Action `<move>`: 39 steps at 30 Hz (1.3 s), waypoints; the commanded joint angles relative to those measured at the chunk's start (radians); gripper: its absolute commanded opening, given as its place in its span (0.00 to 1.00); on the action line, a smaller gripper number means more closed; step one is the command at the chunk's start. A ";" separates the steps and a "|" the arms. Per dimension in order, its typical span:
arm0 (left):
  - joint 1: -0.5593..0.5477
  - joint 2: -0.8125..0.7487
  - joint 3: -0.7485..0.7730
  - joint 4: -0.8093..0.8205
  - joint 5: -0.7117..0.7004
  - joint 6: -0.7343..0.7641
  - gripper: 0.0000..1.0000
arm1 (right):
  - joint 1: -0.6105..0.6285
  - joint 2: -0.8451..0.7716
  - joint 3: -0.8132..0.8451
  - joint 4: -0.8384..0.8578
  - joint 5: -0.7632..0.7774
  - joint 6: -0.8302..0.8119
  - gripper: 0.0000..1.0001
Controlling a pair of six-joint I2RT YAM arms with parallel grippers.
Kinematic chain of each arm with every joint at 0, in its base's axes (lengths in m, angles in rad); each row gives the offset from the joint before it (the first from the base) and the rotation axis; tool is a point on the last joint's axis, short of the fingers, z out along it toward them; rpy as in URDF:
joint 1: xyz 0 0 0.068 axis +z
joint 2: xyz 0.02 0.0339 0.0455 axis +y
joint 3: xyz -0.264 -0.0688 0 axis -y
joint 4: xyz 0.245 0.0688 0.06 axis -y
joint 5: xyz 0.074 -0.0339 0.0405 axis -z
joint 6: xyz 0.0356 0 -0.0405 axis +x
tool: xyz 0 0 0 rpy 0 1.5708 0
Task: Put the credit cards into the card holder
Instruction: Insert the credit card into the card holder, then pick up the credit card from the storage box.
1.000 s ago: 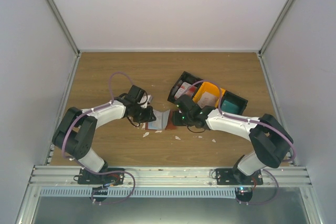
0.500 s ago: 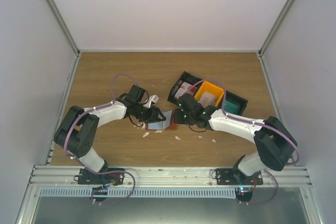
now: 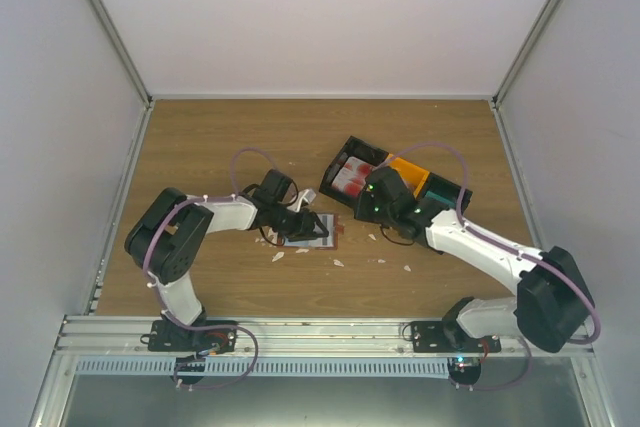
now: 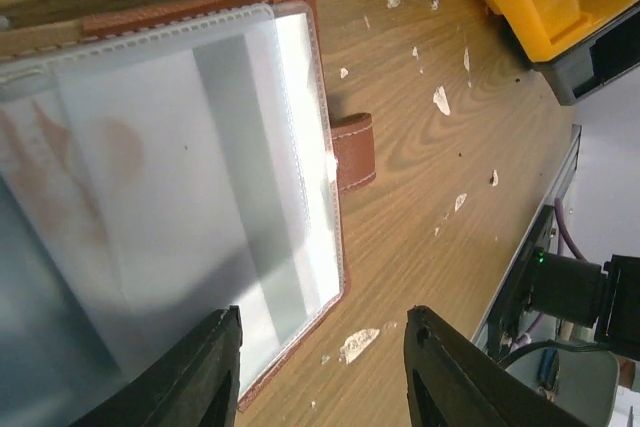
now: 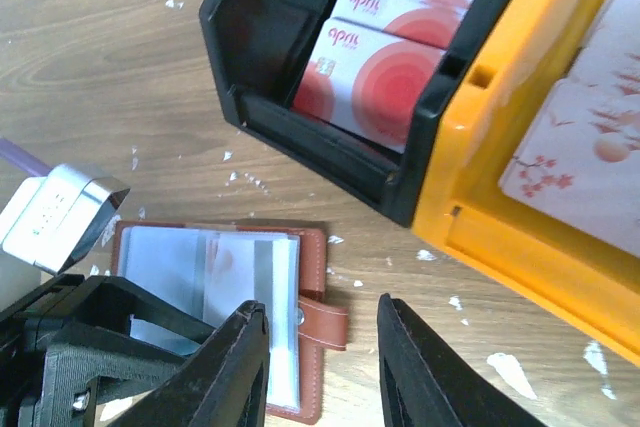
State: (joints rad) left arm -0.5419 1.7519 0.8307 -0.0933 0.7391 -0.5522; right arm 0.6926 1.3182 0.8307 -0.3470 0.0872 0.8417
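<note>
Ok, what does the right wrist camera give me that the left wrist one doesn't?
Right wrist only: red-and-white cards standing in the black bin, and pinkish cards in the yellow bin. Left wrist only: a close look at the clear pockets of the card holder, plus an arm base lower right. Both: the open holder, its snap tab, the yellow bin, white scraps.

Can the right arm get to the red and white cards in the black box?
Probably yes. The red-and-white cards sit in the black bin, whose top is open with nothing over them. The right arm's fingers are apart, hold nothing, and hang close beside that bin.
</note>
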 commanded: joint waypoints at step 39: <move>0.007 -0.055 0.084 0.214 -0.201 -0.233 0.55 | -0.269 0.741 0.888 -0.549 -0.260 -1.054 0.48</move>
State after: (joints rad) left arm -0.5404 1.6295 0.8482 0.0448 0.5301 -0.7589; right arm 0.4282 1.9995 1.6608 -0.8295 -0.1932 -0.1440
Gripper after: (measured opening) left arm 0.568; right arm 0.474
